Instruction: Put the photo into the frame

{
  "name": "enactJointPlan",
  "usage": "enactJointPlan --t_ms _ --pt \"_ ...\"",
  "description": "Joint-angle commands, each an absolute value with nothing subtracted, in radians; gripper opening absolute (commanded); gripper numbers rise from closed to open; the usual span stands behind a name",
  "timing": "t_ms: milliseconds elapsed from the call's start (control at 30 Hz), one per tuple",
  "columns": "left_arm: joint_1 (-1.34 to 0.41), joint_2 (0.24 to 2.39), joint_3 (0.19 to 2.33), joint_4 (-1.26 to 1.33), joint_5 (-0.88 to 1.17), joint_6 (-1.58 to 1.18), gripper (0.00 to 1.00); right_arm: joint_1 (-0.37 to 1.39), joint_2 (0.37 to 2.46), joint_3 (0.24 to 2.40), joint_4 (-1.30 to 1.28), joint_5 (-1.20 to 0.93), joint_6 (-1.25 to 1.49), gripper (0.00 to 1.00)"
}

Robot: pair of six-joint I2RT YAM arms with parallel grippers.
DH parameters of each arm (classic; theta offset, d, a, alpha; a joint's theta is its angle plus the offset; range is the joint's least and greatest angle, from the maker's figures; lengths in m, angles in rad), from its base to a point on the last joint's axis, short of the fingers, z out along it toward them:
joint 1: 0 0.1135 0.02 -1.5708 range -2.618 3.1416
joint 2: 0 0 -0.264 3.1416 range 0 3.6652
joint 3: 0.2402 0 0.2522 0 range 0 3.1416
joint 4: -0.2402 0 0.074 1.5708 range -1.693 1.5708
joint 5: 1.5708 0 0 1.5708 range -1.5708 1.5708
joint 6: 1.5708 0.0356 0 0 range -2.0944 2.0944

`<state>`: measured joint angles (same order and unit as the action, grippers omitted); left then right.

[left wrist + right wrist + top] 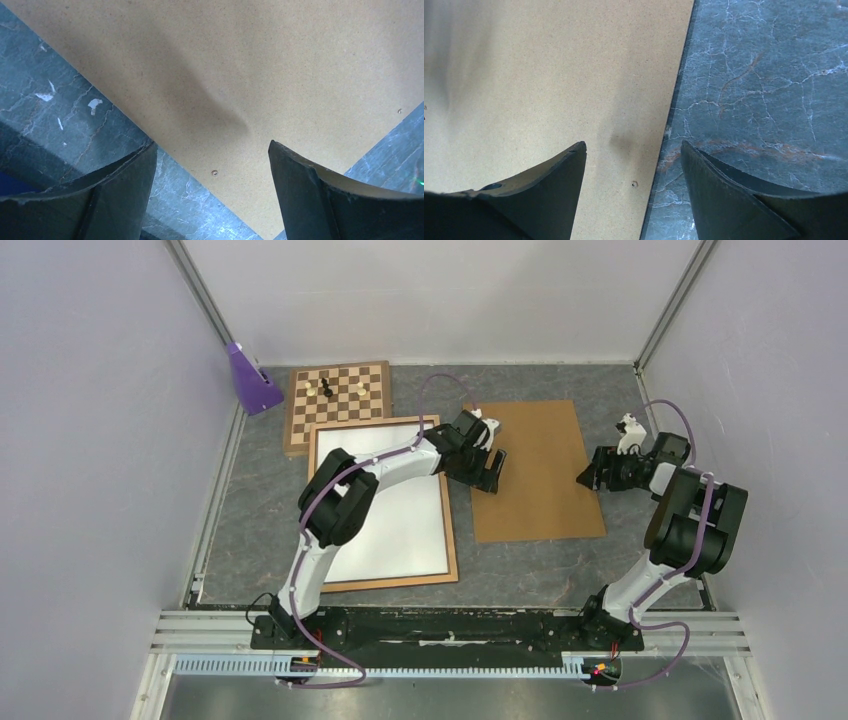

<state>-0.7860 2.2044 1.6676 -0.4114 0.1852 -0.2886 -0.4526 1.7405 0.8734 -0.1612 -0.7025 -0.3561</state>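
The frame lies flat at the left of the table, its light brown wood side up. A white sheet, the photo with its plain back up, fills its opening; my left arm hides part of it. My left gripper hangs open over the left edge of the brown backing board. Over the same board's right edge, my right gripper is also open. Neither gripper has anything between its fingers.
A chessboard with a few pieces sits at the back left, touching the frame's far side. A purple wedge-shaped object stands in the back left corner. Walls close the table on three sides. Grey marbled tabletop shows right of the board.
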Motion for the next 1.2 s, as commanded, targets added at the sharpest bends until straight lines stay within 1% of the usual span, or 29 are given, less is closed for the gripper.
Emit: enactJointPlan --t_ms 0,233,567,967,1167 --pt "-0.765 2.193 1.589 -0.453 0.159 -0.394 0.90 -0.456 1.850 0.790 -0.366 -0.617 -0.332 0.73" --pt "-0.729 2.159 1.545 -0.420 0.159 -0.433 0.91 -0.468 1.876 0.784 -0.368 -0.637 -0.330 0.72" --pt "-0.729 2.183 1.513 -0.395 0.244 -0.497 0.90 -0.466 1.921 0.787 -0.409 -0.701 -0.334 0.70" --pt "-0.761 2.244 1.566 -0.400 0.314 -0.538 0.86 -0.462 1.920 0.790 -0.435 -0.804 -0.330 0.68" --pt "-0.772 2.258 1.577 -0.399 0.340 -0.559 0.86 -0.460 1.876 0.798 -0.445 -0.870 -0.319 0.66"
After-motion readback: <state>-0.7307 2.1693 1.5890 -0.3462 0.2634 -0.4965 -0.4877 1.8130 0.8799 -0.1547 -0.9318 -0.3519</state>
